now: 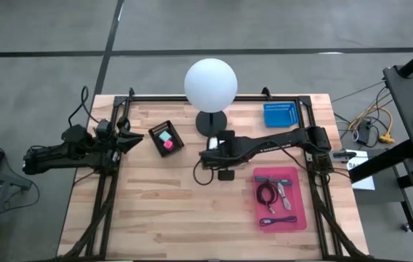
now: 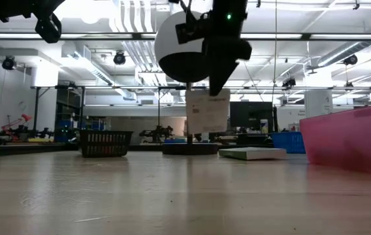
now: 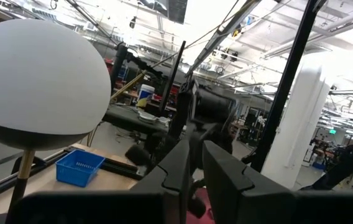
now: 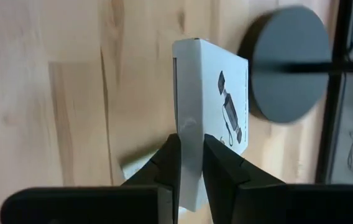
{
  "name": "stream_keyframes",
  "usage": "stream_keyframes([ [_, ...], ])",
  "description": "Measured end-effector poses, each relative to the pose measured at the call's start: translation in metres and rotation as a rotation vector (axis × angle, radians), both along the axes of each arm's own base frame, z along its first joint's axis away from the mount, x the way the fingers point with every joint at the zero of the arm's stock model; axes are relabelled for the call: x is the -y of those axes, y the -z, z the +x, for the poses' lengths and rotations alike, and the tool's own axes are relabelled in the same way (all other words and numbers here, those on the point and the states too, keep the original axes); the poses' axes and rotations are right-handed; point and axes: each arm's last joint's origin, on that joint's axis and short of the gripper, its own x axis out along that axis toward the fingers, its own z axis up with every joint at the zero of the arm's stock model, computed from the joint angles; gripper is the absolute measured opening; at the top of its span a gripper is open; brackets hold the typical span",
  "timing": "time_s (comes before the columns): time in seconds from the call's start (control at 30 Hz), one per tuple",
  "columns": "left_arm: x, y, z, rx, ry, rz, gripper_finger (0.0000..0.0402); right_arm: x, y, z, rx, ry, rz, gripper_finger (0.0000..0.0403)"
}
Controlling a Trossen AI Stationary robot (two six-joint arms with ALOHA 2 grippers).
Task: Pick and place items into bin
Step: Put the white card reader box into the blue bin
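My right gripper (image 1: pixel 210 154) hangs over the middle of the table, just near the globe lamp's black base (image 4: pixel 288 62), and is shut on a white printed card (image 2: pixel 207 111). The pink bin (image 1: pixel 299 211) lies on the table's right side. It holds a dark coiled cable (image 1: pixel 266 193), a silvery piece (image 1: pixel 282 191) and a purple cord (image 1: pixel 279 220). Tiny green and pink blocks (image 1: pixel 166 140) sit in a small black basket. My left gripper (image 1: pixel 135 137) waits raised at the table's left side, shut, touching nothing. My right gripper (image 4: pixel 189 140) pinches the white card by its upper edge (image 4: pixel 189 127) between its two fingers, coming from above and pointing down. The card hangs upright below the fingers (image 2: pixel 215 81), lifted clear of the table.
The white globe lamp (image 1: pixel 210 84) stands at the table's far middle, close to my right gripper. A blue basket (image 1: pixel 279 115) sits at the far right. A small white flat box (image 1: pixel 226 175) lies near the middle. Bare wood shows across the table's near half (image 1: pixel 177 218).
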Motion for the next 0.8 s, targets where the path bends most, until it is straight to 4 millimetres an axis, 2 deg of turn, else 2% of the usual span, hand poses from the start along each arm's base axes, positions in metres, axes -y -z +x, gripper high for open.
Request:
stream_keyframes([
  [0.3, 0.000, 0.000, 0.000, 0.000, 0.000, 0.000, 0.0029, 0.003, -0.034, -0.023, 0.003, 0.181, 0.020, 0.0038],
  [0.6, 0.000, 0.000, 0.000, -0.001, 0.001, 0.000, 0.0029, 0.016, -0.068, -0.068, 0.139, 0.367, 0.030, 0.0038],
  [0.8, 0.000, 0.000, 0.000, -0.001, 0.000, 0.000, 0.0029, 0.029, -0.075, -0.102, 0.189, 0.491, 0.047, 0.0038],
])
